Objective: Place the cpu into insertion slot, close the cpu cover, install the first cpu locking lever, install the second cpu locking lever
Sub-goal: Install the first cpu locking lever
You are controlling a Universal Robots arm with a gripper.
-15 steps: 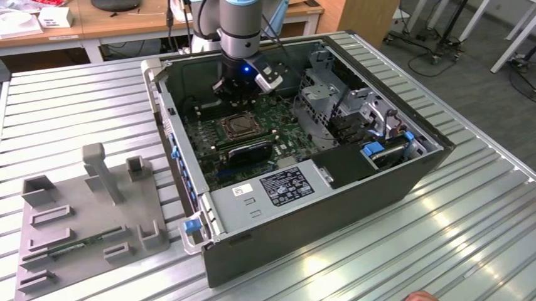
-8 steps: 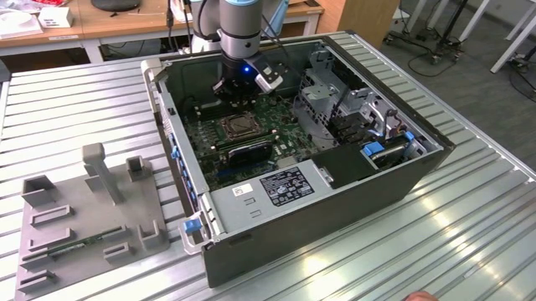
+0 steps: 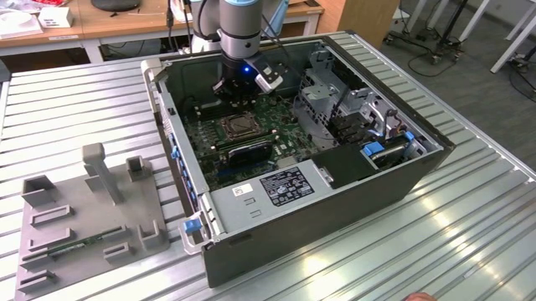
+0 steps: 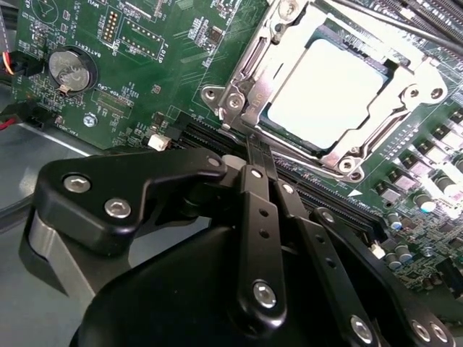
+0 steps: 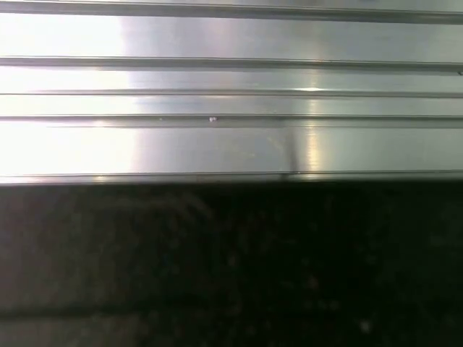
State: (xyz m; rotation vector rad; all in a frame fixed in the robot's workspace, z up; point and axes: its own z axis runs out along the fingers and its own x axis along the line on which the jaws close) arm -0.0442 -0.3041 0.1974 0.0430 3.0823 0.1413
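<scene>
Inside an open black tower computer case (image 3: 335,207) lying on its side on the ribbed aluminium table (image 3: 84,106), the exterior view shows the black end effector (image 3: 240,97) hanging over the green motherboard (image 3: 280,119). The small square insertion slot (image 3: 238,126) with its silvery rim lies near it, on the side towards the table's near edge and apart from the fingers. A grey moulded fixture plate (image 3: 92,207) sits by the table's corner on the exterior view's left.

Seen in the second wrist view, the end effector (image 4: 259,148) is clenched, its two thin black fingers (image 4: 253,155) pressed together with nothing between them. The cpu (image 4: 329,90), a flat square chip with a pale, glaring metal top, sits in the socket just past the fingertips, untouched. The cpu cover (image 4: 249,83), a thin silvery frame with a large window, lies flat around it. A round silver coin battery (image 4: 71,70) sits well apart on the board.

Shown in the first wrist view are bright table ribs (image 5: 217,144) above a dark, unreadable band.
</scene>
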